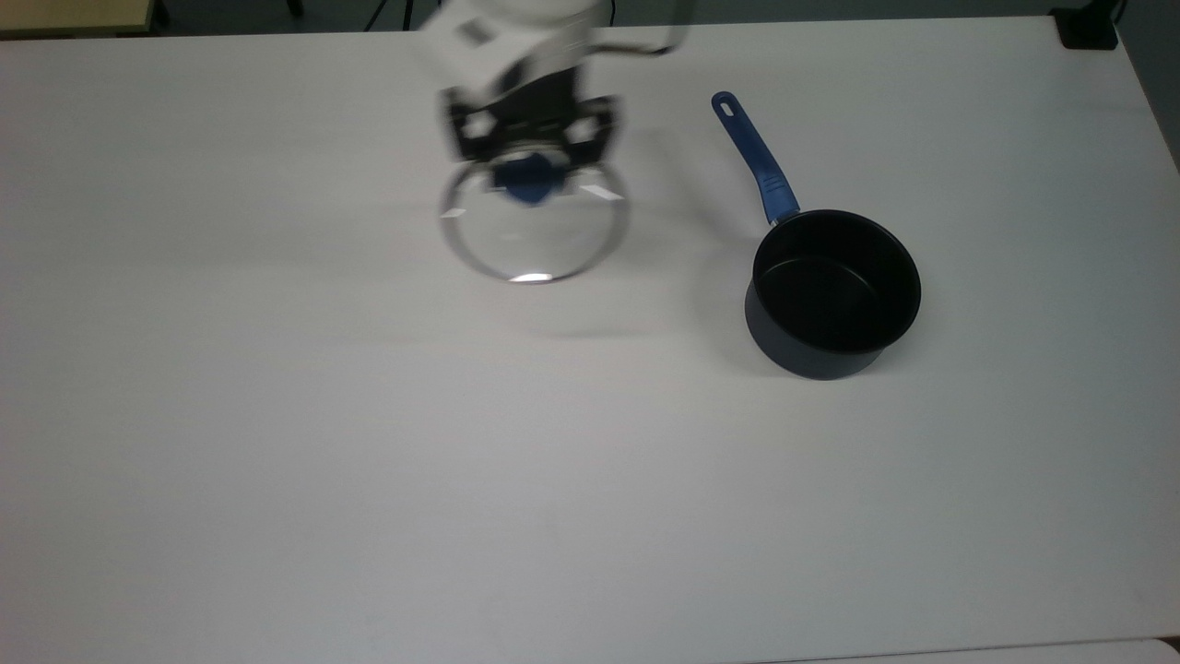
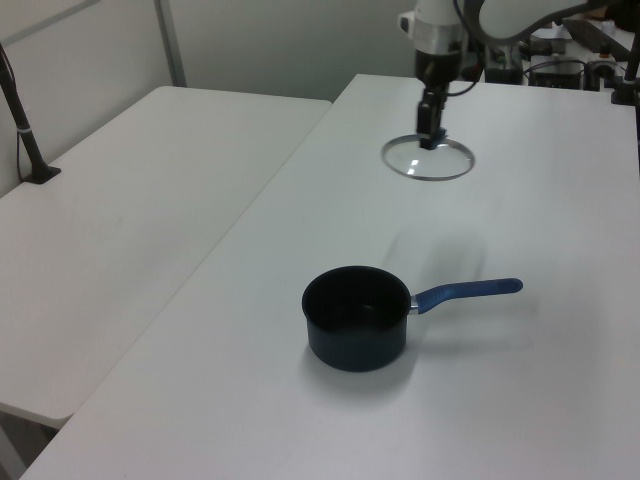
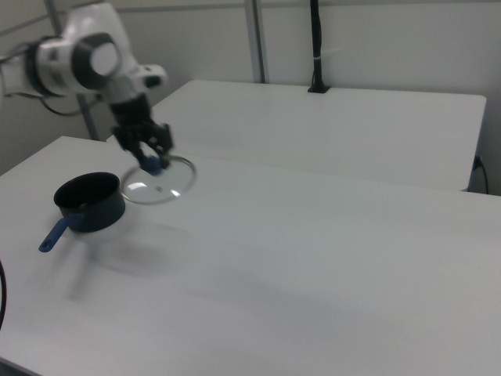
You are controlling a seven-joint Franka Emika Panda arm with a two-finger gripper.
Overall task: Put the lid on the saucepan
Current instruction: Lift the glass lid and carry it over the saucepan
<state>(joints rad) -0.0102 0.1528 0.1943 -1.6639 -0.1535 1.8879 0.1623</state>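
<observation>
Under the blurred claw (image 1: 532,175), lid (image 1: 535,242) knob half-hidden.

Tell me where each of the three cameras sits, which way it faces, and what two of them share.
Top view: overhead, looking down on the table; gripper holding the lid, saucepan at the top view's right.
Left view: raised, beside the saucepan, facing the arm at the far end.
Right view: raised, at the opposite side, the arm far at the right view's left.
Left and right views share the lid hanging clear of the tabletop.
</observation>
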